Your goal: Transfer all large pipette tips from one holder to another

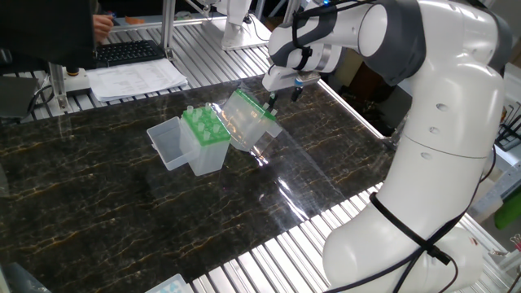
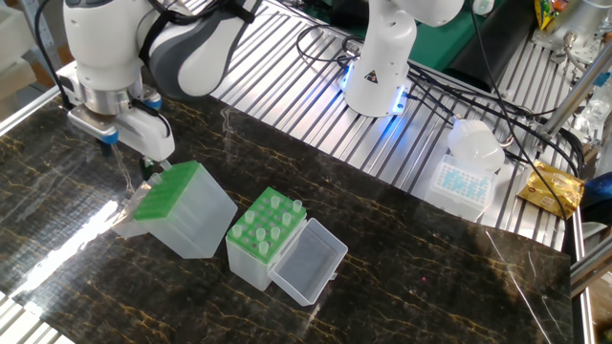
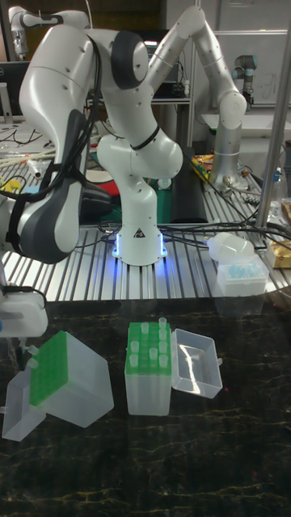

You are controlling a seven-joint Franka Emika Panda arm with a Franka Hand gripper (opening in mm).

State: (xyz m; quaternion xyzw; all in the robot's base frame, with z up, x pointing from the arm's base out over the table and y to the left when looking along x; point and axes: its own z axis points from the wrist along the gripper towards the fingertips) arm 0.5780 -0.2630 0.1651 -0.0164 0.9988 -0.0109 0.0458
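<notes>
Above the dark marble table (image 2: 459,287), the gripper (image 2: 129,158) is held just over the far edge of a tilted holder (image 2: 186,210) with a green perforated top; its fingers are wide apart. Beside the tilted holder, an upright holder (image 2: 260,239) is seen with its clear lid (image 2: 308,260) hinged open flat on the table, and the large pipette tips (image 2: 273,215) are seated in its green plate. On the slatted bench behind, a blue tip box (image 2: 464,182) and a second robot's white base (image 2: 378,72) are seen, well apart from the holders.
</notes>
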